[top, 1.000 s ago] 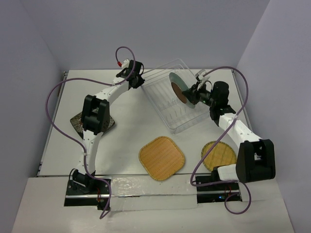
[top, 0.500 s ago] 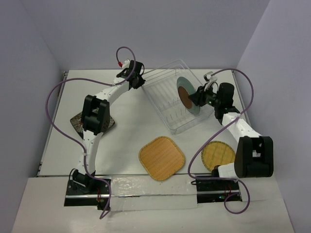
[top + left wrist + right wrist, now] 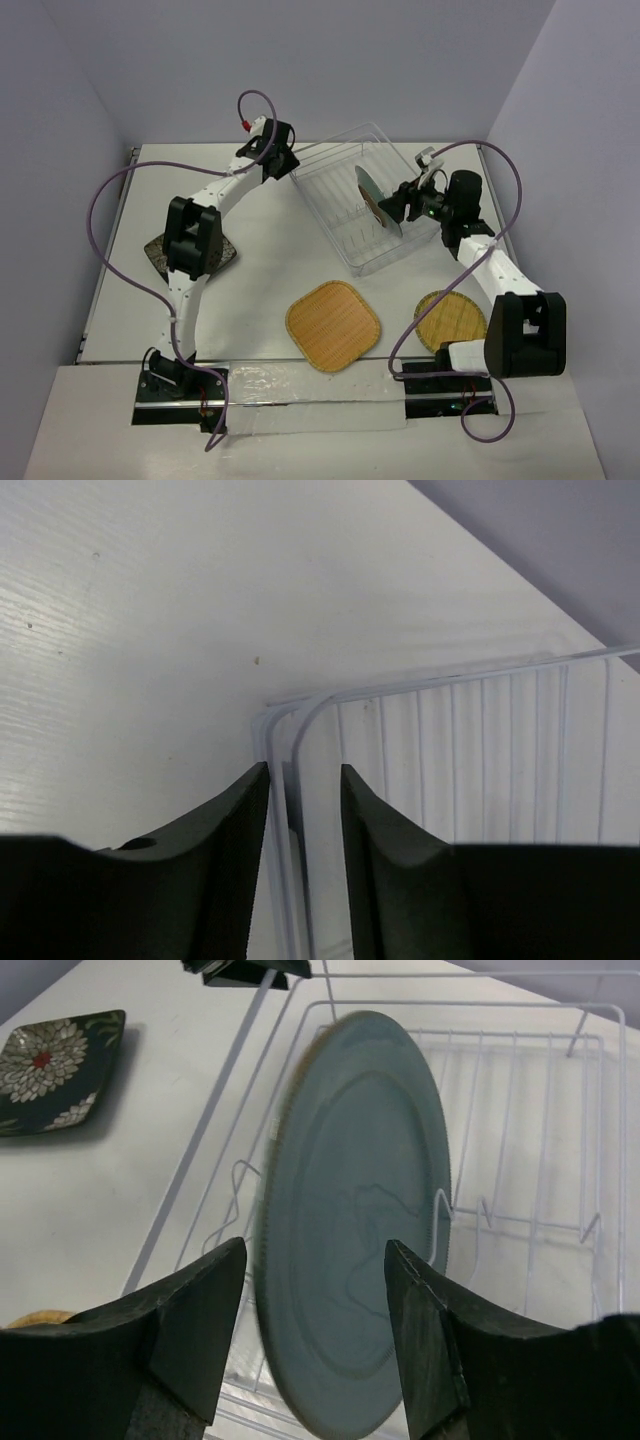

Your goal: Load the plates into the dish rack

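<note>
White table [image 3: 270, 265]: grey-blue plate [image 3: 350, 1220] stands on edge among rack [image 3: 340, 212] tines, right gripper [image 3: 315, 1260] wide open, holding nothing; left gripper [image 3: 303, 770] straddles rack's corner wire, clamping unclear. Plate looks rigid, slick, breakable; grip its rim.

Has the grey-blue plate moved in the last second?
Yes: the grey-blue plate shifted slightly toward the dish rack's near corner, turning more edge-on.

The white wire dish rack [image 3: 330, 190] stood far centre on the white table [image 3: 260, 270]. The grey-blue round plate [image 3: 378, 200] stood on edge inside it, toward its right end. The black square leaf-patterned plate [image 3: 156, 254] lay at the left. The tan woven rounded-square plate [image 3: 334, 325] lay front centre, with the tan woven round plate [image 3: 455, 318] to its right.
</note>
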